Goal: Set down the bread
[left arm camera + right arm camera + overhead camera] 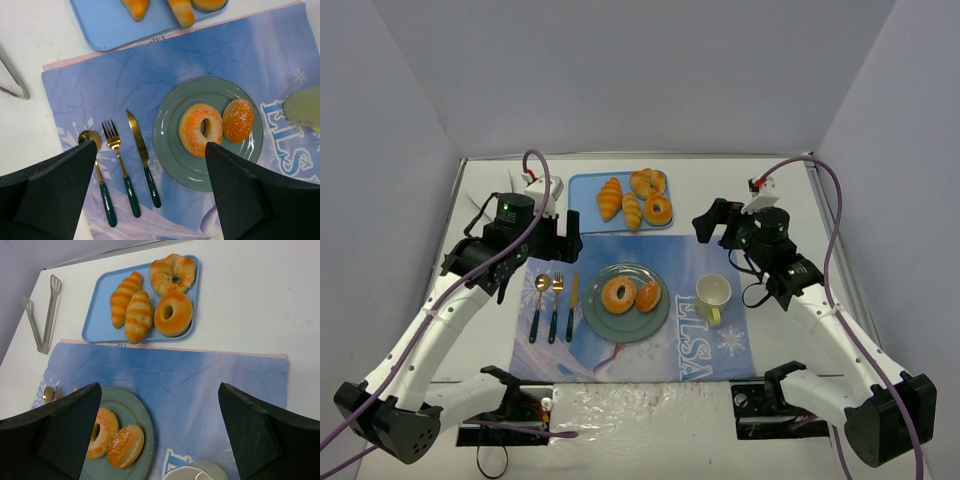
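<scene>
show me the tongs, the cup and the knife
tongs (43, 346), right wrist view, on the joined end
cup (714, 291), top external view, on the inside of its mouth
knife (137, 139), left wrist view, on the gold blade

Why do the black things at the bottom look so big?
Left wrist view: the left fingers sit right by the lens, so they loom. Right wrist view: same for the right fingers. Top external view: glare on the table at its near edge.
</scene>
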`<state>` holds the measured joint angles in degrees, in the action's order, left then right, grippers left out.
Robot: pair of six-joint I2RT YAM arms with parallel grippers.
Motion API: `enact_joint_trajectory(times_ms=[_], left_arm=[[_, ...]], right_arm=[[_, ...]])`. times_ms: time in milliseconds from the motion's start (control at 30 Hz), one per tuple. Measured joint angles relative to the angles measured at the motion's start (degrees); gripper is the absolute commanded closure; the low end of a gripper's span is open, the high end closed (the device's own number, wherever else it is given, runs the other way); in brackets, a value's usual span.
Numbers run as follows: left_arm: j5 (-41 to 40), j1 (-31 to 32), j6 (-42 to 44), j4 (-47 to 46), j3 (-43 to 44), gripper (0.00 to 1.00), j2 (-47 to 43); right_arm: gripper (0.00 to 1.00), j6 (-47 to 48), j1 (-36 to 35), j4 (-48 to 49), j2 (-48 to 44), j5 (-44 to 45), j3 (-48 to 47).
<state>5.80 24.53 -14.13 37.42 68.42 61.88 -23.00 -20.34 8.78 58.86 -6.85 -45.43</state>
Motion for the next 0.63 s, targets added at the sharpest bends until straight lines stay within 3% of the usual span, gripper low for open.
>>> enact_joint_trajectory(times_ms=[633], left_arm=[[0.84,0.00,0.00,-1.90,-0.24,0.13,-0.13]], right_arm=[[0.00,-0.07,-0.02,-0.07,0.08,0.72,-0.01]])
